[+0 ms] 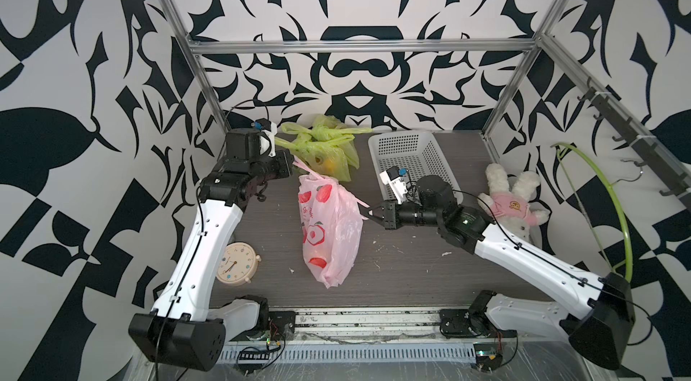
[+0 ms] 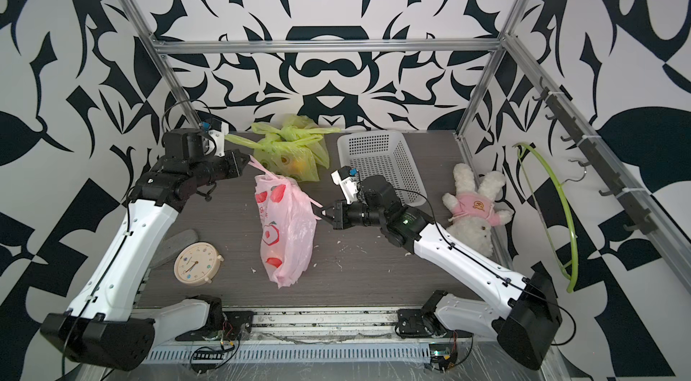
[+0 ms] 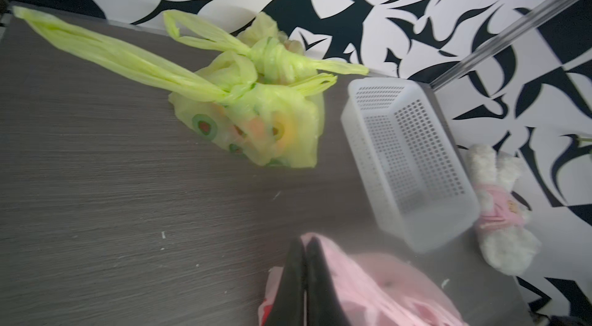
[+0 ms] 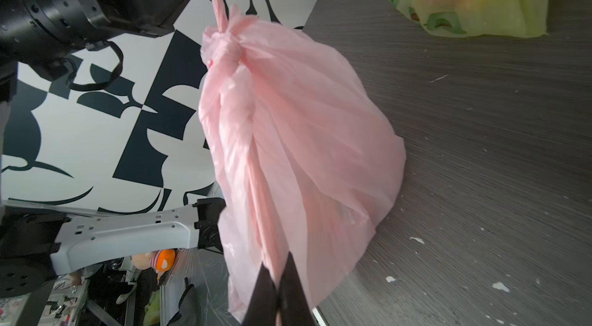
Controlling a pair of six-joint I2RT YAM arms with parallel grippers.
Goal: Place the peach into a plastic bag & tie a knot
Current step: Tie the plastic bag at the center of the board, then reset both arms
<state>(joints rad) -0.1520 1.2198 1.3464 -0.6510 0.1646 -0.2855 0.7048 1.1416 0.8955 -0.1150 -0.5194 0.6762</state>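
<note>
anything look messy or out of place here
Small white flecks litter the dark wood-grain table around the pink plastic bag, and the cream round alarm clock lies face up rather than standing.

Both top views look down from high above the front edge over the whole table (image 1: 411, 267), facing the back wall (image 1: 355, 72). The left wrist camera looks from near at the green bag (image 3: 256, 122) and basket (image 3: 407, 161); the right wrist camera sits very close to the pink bag (image 4: 304, 132), which all views share.
</note>
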